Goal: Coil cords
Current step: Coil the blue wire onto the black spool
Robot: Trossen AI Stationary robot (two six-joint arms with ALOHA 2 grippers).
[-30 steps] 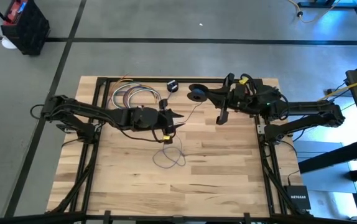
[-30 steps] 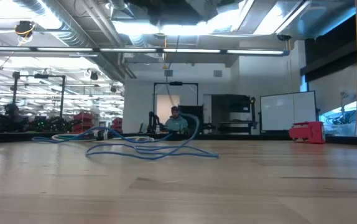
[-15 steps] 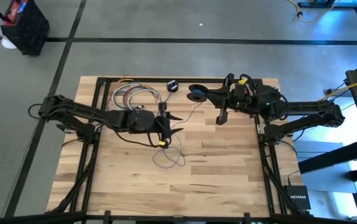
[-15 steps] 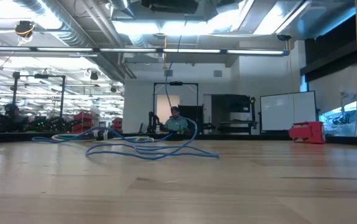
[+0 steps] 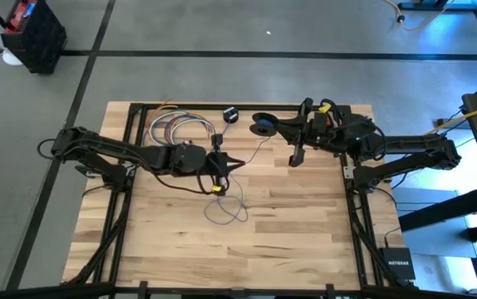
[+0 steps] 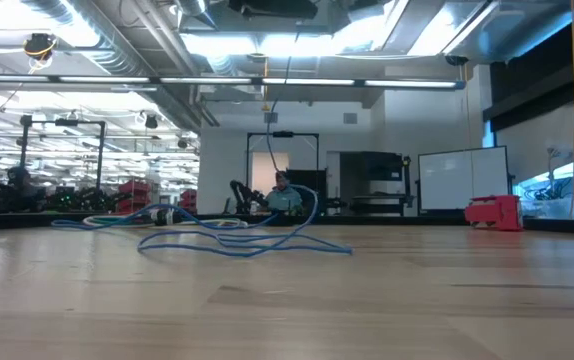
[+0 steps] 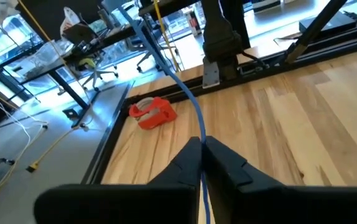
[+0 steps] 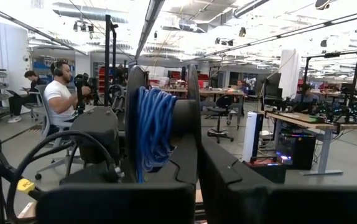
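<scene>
The left gripper point(image 7: 201, 146) is clamped on the blue cord point(image 7: 177, 81), which runs on ahead of it; the right gripper point(image 5: 265, 126) has its fingers together around a spool point(image 8: 160, 127) wound with cord

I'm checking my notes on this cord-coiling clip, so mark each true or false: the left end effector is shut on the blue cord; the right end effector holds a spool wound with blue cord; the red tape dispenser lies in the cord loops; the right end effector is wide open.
1. The left end effector is shut on the thin blue cord: true.
2. The right end effector holds a black spool wound with blue cord: true.
3. The red tape dispenser lies in the cord loops: false; it sits apart, near the table edge.
4. The right end effector is wide open: false; it is shut on the spool.
</scene>
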